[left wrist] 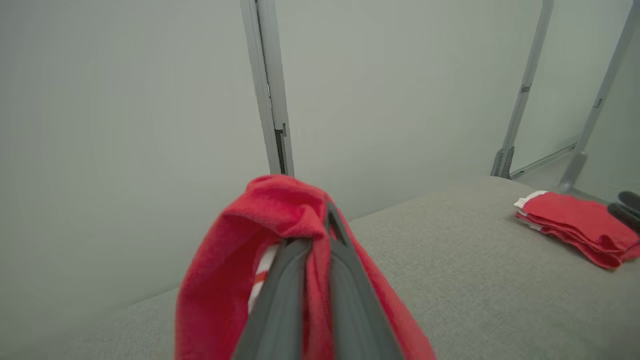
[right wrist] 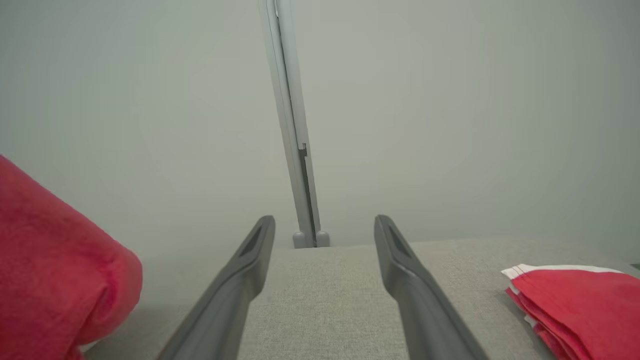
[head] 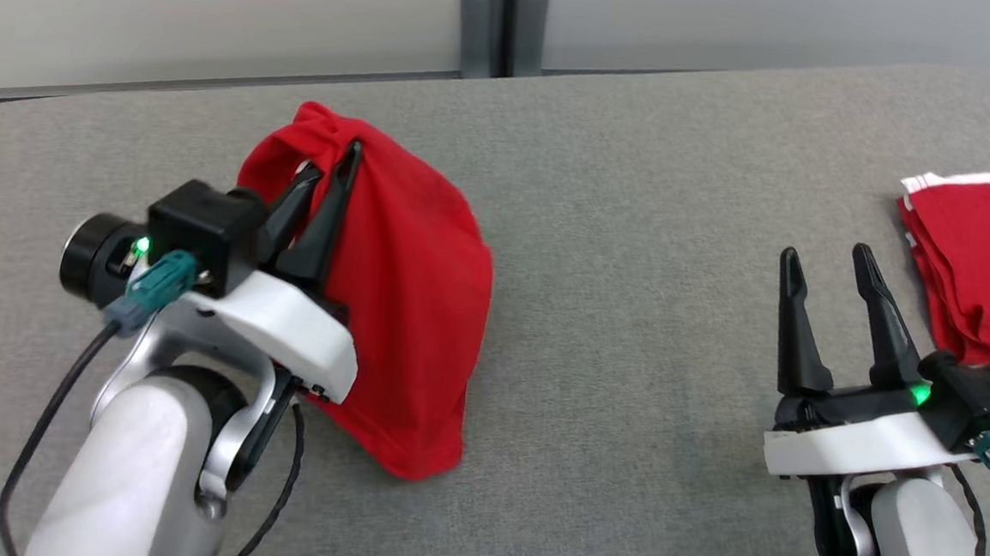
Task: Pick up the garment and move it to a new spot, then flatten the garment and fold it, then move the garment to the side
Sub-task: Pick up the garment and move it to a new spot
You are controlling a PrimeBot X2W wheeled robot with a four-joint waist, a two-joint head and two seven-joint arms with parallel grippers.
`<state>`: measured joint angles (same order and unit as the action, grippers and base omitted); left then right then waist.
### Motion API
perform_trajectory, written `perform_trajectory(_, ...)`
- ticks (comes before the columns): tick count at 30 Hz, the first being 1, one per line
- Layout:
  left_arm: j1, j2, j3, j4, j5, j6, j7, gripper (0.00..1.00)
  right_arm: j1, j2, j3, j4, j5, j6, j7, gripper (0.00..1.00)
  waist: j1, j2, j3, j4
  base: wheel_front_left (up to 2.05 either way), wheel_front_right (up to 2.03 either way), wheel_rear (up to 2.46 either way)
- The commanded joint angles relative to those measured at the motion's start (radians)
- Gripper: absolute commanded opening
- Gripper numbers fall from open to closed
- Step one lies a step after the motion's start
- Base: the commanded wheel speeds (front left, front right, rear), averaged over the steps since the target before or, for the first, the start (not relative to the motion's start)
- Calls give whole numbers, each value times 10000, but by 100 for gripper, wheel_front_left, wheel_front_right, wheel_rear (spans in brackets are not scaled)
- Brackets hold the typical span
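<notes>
A red garment (head: 408, 298) hangs bunched from my left gripper (head: 334, 161), which is shut on its top edge above the grey table (head: 635, 235). Its lower folds droop toward the table surface. In the left wrist view the red cloth (left wrist: 220, 265) drapes over both dark fingers (left wrist: 345, 280), with a bit of white trim showing. My right gripper (head: 827, 264) stands open at the lower right, nothing between its fingers (right wrist: 250, 260). The hanging garment (right wrist: 55, 280) shows at the left edge of the right wrist view.
A stack of folded red garments with white trim (head: 982, 256) lies at the table's right edge, close to my right gripper; the stack (left wrist: 575, 225) (right wrist: 580, 305) shows in both wrist views. A grey post (head: 502, 21) stands behind the table against a pale wall.
</notes>
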<state>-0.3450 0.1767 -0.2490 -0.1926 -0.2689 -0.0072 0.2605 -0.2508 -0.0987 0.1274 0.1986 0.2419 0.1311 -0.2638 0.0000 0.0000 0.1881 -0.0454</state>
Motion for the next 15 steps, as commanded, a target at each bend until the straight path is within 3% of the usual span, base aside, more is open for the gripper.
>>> perform_trajectory(1, -541, 42, -265, 328, 265, -157, 87, 0, -259, 99, 98, -67, 76, -6, -8, 100, 0, 0, 685, -803, 0, 0, 0)
perform_trajectory(6, -1823, -245, -738, 1735, 509, -338, 241, 0, -741, 353, 436, -52, 254, -4, -9, 100, 0, 0, 1411, -1868, 0, 0, 0)
perform_trajectory(8, -2493, -393, -720, 2457, 720, -200, -93, 0, -896, 391, 570, -36, 375, -4, -9, 100, 0, 0, 1657, -2249, 0, 0, 0)
perform_trajectory(9, -2860, -470, -711, 2877, 852, -131, -356, 16, -938, 415, 594, -18, 573, -4, -7, 100, 0, 0, 1767, -2409, 0, 0, 0)
perform_trajectory(10, -3133, -529, -786, 3401, 954, -106, -578, 100, -985, 438, 601, 25, 808, -4, -9, 100, 0, 0, 1862, -2569, 0, 0, 0)
perform_trajectory(15, -4496, -848, -800, 5771, 959, 65, -1740, 100, -1199, 469, 869, 228, 1332, -4, -7, 100, 0, 0, 1972, -2990, 0, 0, 0)
